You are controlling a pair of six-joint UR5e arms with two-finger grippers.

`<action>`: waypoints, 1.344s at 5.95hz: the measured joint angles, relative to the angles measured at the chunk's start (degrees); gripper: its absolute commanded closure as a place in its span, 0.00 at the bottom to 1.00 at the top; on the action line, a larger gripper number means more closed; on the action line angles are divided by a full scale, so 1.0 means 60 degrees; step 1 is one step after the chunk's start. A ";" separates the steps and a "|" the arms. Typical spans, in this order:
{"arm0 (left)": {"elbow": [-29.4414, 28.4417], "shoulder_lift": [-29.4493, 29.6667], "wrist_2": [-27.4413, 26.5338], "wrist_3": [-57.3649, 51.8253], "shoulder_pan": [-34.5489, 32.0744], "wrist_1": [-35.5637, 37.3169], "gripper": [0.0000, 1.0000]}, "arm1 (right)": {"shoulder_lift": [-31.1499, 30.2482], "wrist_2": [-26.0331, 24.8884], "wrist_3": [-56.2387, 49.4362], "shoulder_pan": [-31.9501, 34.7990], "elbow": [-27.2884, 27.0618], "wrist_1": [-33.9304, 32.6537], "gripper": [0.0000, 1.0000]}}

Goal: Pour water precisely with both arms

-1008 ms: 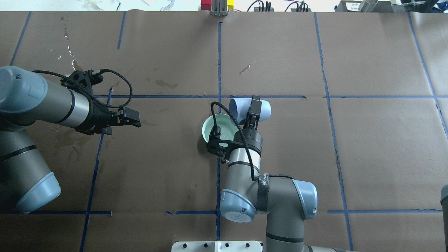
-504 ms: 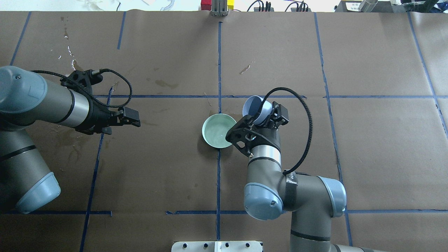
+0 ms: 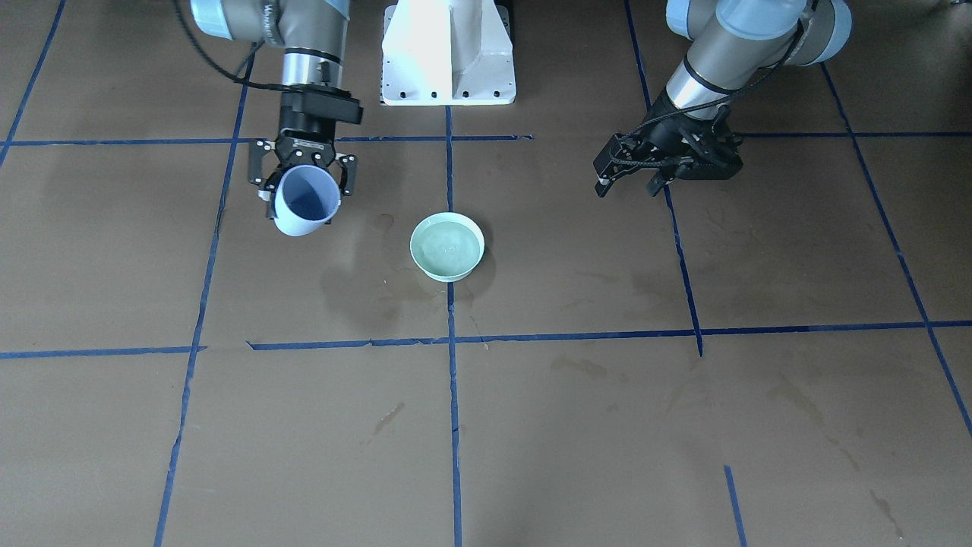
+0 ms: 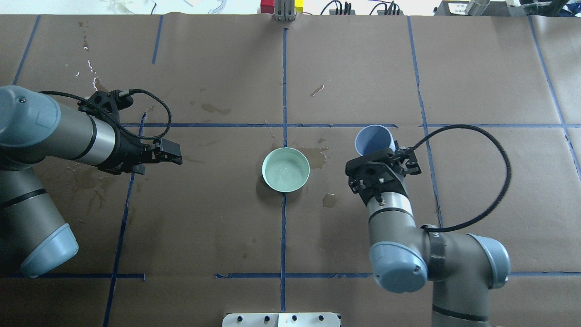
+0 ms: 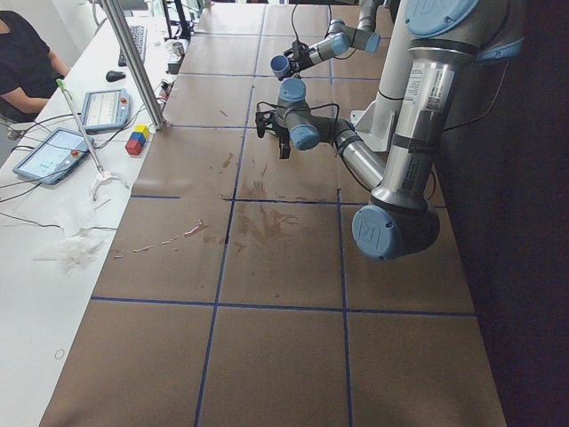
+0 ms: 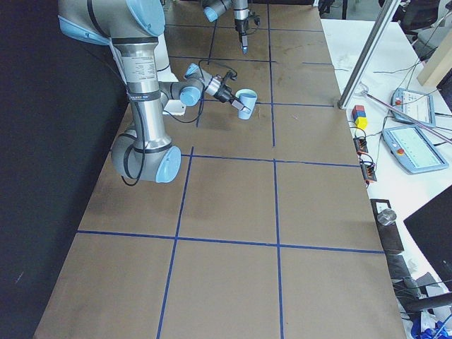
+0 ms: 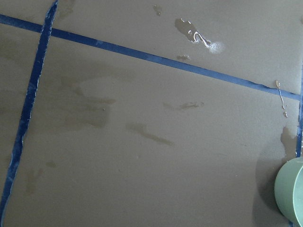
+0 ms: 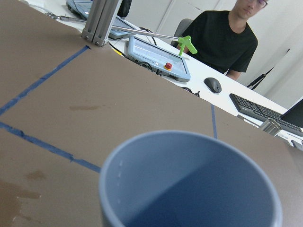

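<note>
overhead exterior puts the green bowl (image 4: 264, 170) at the centre of the frame on the table (image 4: 476, 81). the water (image 4: 286, 170) lies in it as a shallow, glossy pool. two wet puddles (image 4: 317, 154) darken the paper just right of the bowl, one above the other.

the right end effector (image 4: 394, 156), right of centre, has its fingers closed around the wall of a blue cup (image 4: 373, 140). the cup is held off the table, apart from the bowl, and leans a little so its mouth shows. in the right wrist view its inside looks dark and dry as far as it shows, though the bottom is cut off by the lower edge.

the left end effector (image 4: 170, 152), at mid-left, hangs over bare table with nothing in it. the front-facing view shows its two fingers parted. its wrist camera catches only the bowl's rim in the lower right corner.

my reading is that the pour itself is over and the cup is now held clear. the puddles suggest some water missed the bowl. the next move probably calls for levelling the cup, lowering it onto a dry patch away from the bowl, and only then spreading the fingers, so it stands upright and nothing drips.
</note>
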State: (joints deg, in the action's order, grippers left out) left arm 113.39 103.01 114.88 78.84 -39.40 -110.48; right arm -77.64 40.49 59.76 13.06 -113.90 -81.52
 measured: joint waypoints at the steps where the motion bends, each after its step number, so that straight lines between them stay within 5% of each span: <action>1: 0.0003 0.0004 0.0000 0.0000 0.0003 0.0000 0.00 | -0.1217 0.0067 0.0564 0.0097 0.0017 0.2202 1.00; 4: 0.0019 0.0038 -0.0001 0.0000 -0.0001 0.0004 0.00 | -0.3739 0.0452 0.1688 0.0888 0.0547 0.5991 1.00; 6: 0.0020 0.0044 0.0000 0.0000 0.0000 0.0014 0.00 | -0.4537 0.0521 0.1740 0.1448 0.2512 0.9243 1.00; 8: 0.0045 0.0028 0.0000 0.0000 -0.0002 0.0015 0.00 | -0.4652 0.0438 0.1739 0.1623 0.3752 1.0436 0.97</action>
State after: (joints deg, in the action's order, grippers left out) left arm 113.66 103.18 114.87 78.84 -39.42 -110.39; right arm -105.55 43.11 70.19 22.79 -91.38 -18.90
